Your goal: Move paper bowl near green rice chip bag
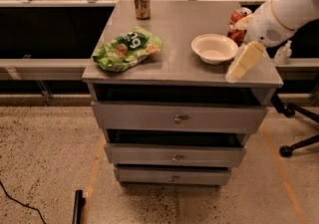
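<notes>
Now | arm slants down twd table [184, 24] edge | tool [244, 61] just beside paper bowl [215, 48] | grip open, exact width: can't tell

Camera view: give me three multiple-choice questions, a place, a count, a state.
1. The robot's cream gripper is: A) right of the round cream-white paper bowl; B) over the cans; C) at the floor.
2. Cans on the grey cabinet top: A) one; B) two; C) four.
3. The glossy bright green rice chip bag: A) stands upright; B) lies flat; C) is in the bowl.
A, it hangs beside the bowl; B, a tan can at back, a red can behind the bowl; B, flat on the top's left.
</notes>
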`<move>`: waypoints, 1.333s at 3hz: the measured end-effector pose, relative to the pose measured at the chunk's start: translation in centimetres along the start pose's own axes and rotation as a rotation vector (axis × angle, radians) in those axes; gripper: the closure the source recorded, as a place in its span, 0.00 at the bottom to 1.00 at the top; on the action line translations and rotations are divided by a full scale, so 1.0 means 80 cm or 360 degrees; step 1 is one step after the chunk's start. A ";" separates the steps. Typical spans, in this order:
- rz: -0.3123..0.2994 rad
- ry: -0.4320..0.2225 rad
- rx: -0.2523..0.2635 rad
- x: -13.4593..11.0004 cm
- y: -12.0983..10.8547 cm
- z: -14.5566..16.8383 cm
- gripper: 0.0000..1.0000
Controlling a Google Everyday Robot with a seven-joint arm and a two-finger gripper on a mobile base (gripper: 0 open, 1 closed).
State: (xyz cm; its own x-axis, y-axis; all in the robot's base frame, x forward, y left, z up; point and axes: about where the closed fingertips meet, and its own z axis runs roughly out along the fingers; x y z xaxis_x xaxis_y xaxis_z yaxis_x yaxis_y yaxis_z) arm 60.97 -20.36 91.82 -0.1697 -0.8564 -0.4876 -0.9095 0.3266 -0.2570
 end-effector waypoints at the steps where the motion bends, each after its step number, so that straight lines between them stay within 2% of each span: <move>1: -0.0049 -0.0094 0.0017 -0.023 -0.050 0.053 0.00; 2: -0.0056 -0.0123 -0.0033 -0.030 -0.064 0.099 0.12; 3: -0.0050 -0.0103 -0.0093 -0.023 -0.062 0.136 0.36; 4: -0.0041 -0.0077 -0.0108 -0.017 -0.062 0.149 0.59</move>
State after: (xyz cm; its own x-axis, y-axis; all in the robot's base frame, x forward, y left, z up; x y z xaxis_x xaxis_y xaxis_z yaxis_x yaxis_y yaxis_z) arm 70.22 -16.03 83.81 -0.1290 -0.8431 -0.5220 -0.9372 0.2757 -0.2136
